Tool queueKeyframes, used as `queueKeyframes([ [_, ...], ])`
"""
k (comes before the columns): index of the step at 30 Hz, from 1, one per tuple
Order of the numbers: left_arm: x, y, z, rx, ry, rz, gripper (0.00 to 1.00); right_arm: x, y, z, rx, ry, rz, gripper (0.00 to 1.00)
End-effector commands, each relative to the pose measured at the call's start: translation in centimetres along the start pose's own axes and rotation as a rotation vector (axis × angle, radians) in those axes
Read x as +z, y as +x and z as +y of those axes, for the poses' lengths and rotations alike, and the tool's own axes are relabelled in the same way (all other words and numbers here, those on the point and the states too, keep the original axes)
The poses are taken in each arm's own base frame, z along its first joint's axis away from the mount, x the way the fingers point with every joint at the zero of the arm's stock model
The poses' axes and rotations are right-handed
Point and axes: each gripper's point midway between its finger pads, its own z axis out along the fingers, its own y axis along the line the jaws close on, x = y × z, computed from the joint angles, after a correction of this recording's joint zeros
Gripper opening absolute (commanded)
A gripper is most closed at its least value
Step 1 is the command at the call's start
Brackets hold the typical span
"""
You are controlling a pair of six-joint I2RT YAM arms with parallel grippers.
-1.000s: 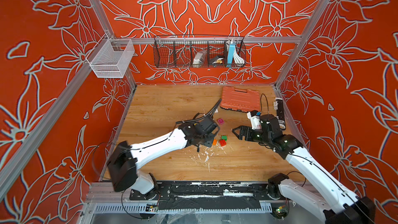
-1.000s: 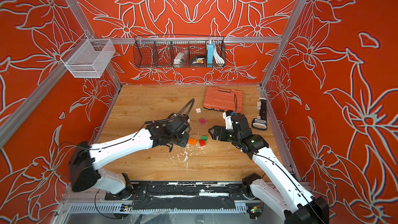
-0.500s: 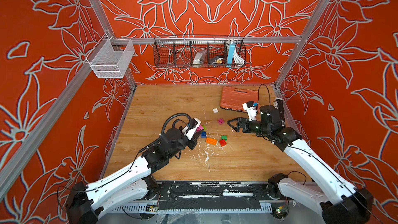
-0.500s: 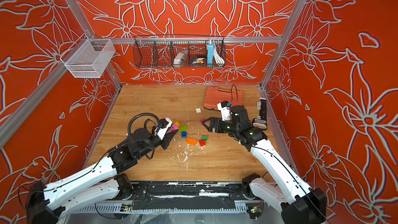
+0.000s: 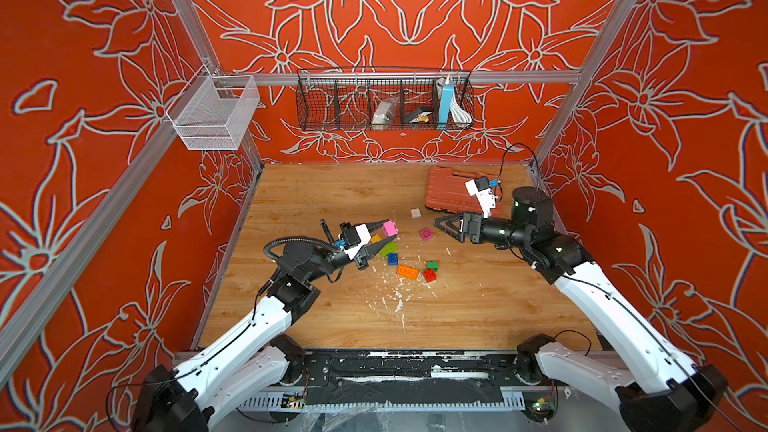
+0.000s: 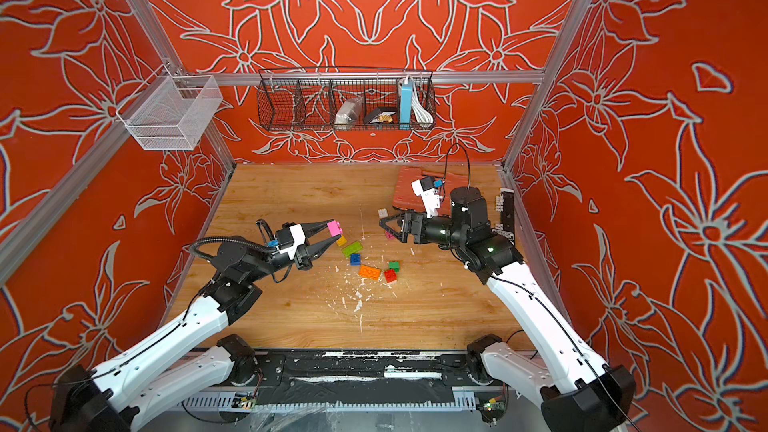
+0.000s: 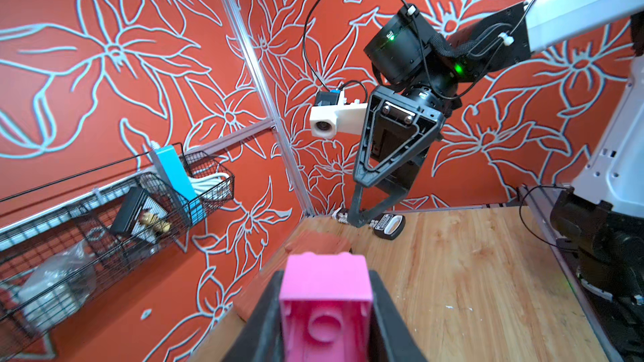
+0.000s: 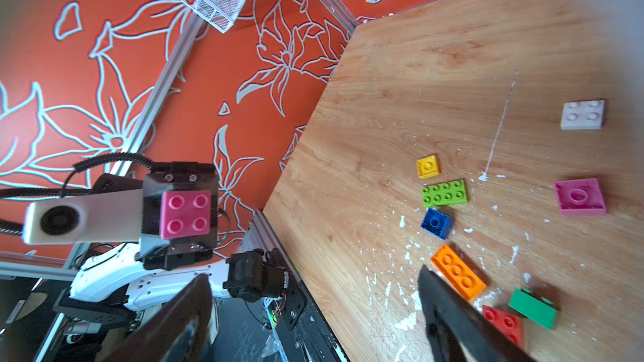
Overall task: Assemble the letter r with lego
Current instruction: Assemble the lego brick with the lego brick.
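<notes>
Your left gripper (image 5: pixel 384 235) pinches the pink brick (image 5: pixel 390 228) above the table (image 5: pixel 332 201). The right gripper (image 5: pixel 444 228) is spread, empty, facing it. Other bricks (image 5: pixel 407 272) lie loose below, lime brick (image 5: pixel 388 248) among them. Align studs squarely over a partner brick, then press straight down without twisting.

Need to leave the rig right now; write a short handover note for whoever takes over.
Left gripper: shut on the pink brick, held clear above the table.
Right gripper: open, empty, off the table.
Loose on the table between the arms: white brick, magenta brick, yellow brick, lime brick, blue brick, orange brick, green brick, red brick.
Done: one brick picked up; no bricks look joined.
Left: build the whole r.
</notes>
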Motion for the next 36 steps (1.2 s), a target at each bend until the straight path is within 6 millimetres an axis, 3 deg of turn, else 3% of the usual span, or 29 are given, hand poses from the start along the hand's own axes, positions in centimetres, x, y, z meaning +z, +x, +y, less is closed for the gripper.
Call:
queueKeyframes([
  [1,0.4,-5.3,-1.5,0.142,0.164,-0.173,0.00,-0.8,-1.0,3.5,-0.039,-0.103,-0.004,0.94],
  [6,0.9,-6.8,-2.8,0.220,0.313,-0.164,0.00,-2.0,-1.1,7.5,-0.140,-0.141,0.014,0.93],
  [10,1.0,-7.4,-2.7,0.246,0.320,-0.172,0.00,-2.3,-0.9,11.2,-0.230,-0.210,0.004,0.93],
  [14,1.0,-7.7,-2.8,0.249,0.322,-0.184,0.00,-1.7,-0.6,13.6,-0.236,-0.287,-0.007,0.93],
  [24,1.0,-7.6,-2.9,0.254,0.324,-0.185,0.00,0.8,-0.1,14.1,-0.124,-0.356,0.023,0.87],
  [26,1.6,-6.4,-2.7,0.230,0.330,-0.163,0.00,1.2,0.0,14.6,-0.110,-0.388,0.041,0.84],
  [31,1.8,-6.3,-2.6,0.231,0.331,-0.162,0.00,1.6,0.9,15.3,-0.107,-0.431,0.088,0.79],
  [36,2.0,-6.0,-2.4,0.228,0.331,-0.158,0.00,2.0,2.1,14.5,-0.073,-0.428,0.128,0.74],
])
